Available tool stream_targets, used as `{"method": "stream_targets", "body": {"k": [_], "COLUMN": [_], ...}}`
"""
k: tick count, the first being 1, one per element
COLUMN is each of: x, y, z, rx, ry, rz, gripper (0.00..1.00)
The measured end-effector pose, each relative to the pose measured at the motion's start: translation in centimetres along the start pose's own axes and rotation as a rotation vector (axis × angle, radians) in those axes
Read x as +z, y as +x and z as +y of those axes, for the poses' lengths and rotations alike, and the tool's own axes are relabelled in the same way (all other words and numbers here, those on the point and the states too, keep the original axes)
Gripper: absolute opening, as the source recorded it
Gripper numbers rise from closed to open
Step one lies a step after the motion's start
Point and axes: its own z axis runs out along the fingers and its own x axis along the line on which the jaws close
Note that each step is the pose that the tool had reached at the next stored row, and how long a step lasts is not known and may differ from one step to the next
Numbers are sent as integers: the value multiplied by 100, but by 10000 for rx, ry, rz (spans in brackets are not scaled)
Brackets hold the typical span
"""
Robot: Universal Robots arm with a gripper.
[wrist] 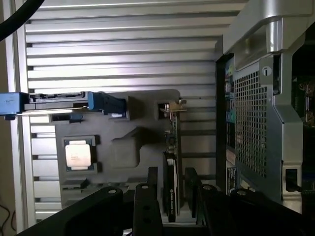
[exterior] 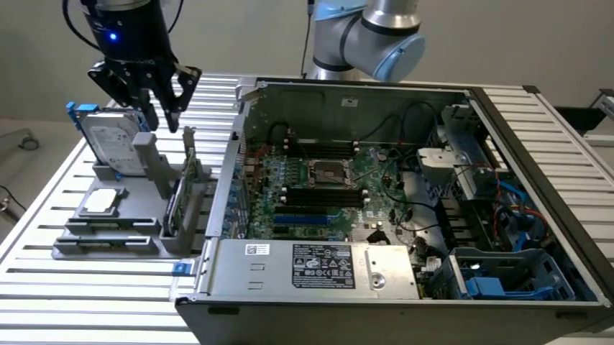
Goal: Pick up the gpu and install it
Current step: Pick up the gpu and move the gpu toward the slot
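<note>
The claw (exterior: 163, 122) hangs released and empty above the gpu (exterior: 188, 176), which stands on edge in a grey rack (exterior: 106, 244) toward the counter's (exterior: 57, 287) edge at the exterior view's left, beside the open computer case (exterior: 384, 320). Its fingers (wrist: 147, 201) seem clear of the card.

You have one graphics card (wrist: 170, 167), one hard drive (exterior: 113, 144), one processor chip (exterior: 102, 202), one grey holder (exterior: 106, 241), one open computer case (exterior: 364, 86), one slatted table (exterior: 96, 302), one robot arm (exterior: 369, 32) and one gripper (exterior: 161, 118).
</note>
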Motion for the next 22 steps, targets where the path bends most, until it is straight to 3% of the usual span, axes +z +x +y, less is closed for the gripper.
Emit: {"method": "stream_targets", "body": {"k": [13,22], "x": [234,374], "y": [-8,-11], "z": [-47,-95], "rx": [-716,-799], "ry": [19,57], "rz": [29,30], "gripper": [36,36]}}
